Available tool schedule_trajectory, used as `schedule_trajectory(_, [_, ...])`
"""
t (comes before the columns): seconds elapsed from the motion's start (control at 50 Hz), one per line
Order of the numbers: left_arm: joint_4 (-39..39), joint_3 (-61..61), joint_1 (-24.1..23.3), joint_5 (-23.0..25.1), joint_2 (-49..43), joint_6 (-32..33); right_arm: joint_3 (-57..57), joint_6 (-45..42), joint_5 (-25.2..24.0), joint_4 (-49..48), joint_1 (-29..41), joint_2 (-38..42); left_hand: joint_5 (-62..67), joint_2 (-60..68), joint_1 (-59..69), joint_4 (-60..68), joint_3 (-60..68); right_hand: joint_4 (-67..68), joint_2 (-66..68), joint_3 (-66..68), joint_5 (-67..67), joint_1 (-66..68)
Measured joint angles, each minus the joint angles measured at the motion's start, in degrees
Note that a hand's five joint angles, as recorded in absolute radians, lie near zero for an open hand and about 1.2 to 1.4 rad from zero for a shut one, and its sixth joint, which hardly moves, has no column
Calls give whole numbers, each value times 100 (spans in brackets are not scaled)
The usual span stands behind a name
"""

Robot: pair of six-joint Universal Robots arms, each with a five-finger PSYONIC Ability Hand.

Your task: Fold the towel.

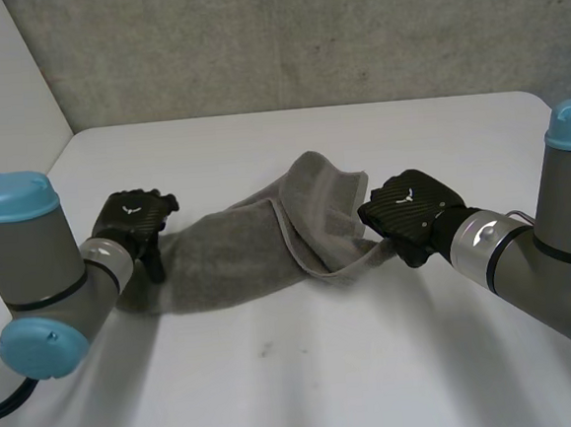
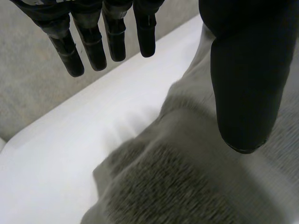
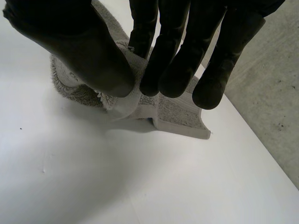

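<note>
- Towel [image 1: 239,252]: a grey terry cloth lying as a bunched, twisted band across the middle of the white table [image 1: 308,370]. It runs from 9 o'clock to 3 o'clock between the two hands, and one end is flopped over itself near the centre.
- Right hand [image 1: 409,209] is at the towel's 3 o'clock end and clamped on it. The right wrist view shows a ridge of cloth pinched between the thumb and fingers [image 3: 173,60], with the rest trailing down to the table.
- Left hand [image 1: 133,218] is at the 9 o'clock end and released. In the left wrist view its fingers [image 2: 93,42] are straight and well apart from the thumb [image 2: 247,84]. Cloth lies under the thumb, and nothing is pinched.
- Step, as judged: secure both ends, then spread the towel flat. No tidy fold is made yet, so the task is early.
- To do this well, the left hand should close on a true corner or edge, not on a mid-cloth bunch. Then raise both ends level and draw them gently apart to take out the twist before laying the towel down.
- Material: thick looped pile, soft and limp, so it will likely sag and drag. The flat woven hem [image 3: 187,128] looks the firmer place to grip. The table surface is smooth and matte.
</note>
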Motion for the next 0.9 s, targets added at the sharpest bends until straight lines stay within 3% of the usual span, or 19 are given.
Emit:
schedule_trajectory(0.08, [-291,160,142,6,-229,176,-5,-5,0,0,-1,18,544,577,580,557,578,0,0,0,0,0])
schedule_trajectory(0.28, [-895,274,244,17,-354,353,-115,3,132,2,-115,20,4279,4369,4280,4380,4359,0,0,0,0,0])
schedule_trajectory(0.44, [-896,-436,44,15,673,195,-239,-2,288,28,-228,-27,4919,5051,4789,5052,5037,0,0,0,0,0])
schedule_trajectory(0.68, [-962,-2275,-565,34,2129,415,-398,-28,314,226,-385,-35,4946,4916,4791,4983,4921,0,0,0,0,0])
schedule_trajectory(0.72, [-964,-2416,-606,34,2260,485,-406,-29,310,253,-393,-35,4201,4172,4257,4184,4176,0,0,0,0,0])
schedule_trajectory(0.76, [-961,-2480,-630,27,2386,574,-406,-31,310,275,-393,-30,2476,2496,2412,2509,2506,0,0,0,0,0])
schedule_trajectory(0.8, [-956,-2436,-625,13,2449,624,-404,-32,310,283,-389,-25,1560,1525,1576,1603,1531,0,0,0,0,0])
schedule_trajectory(0.9, [-943,-2057,-543,-15,2484,635,-383,-37,310,288,-367,-15,577,613,641,617,617,0,0,0,0,0])
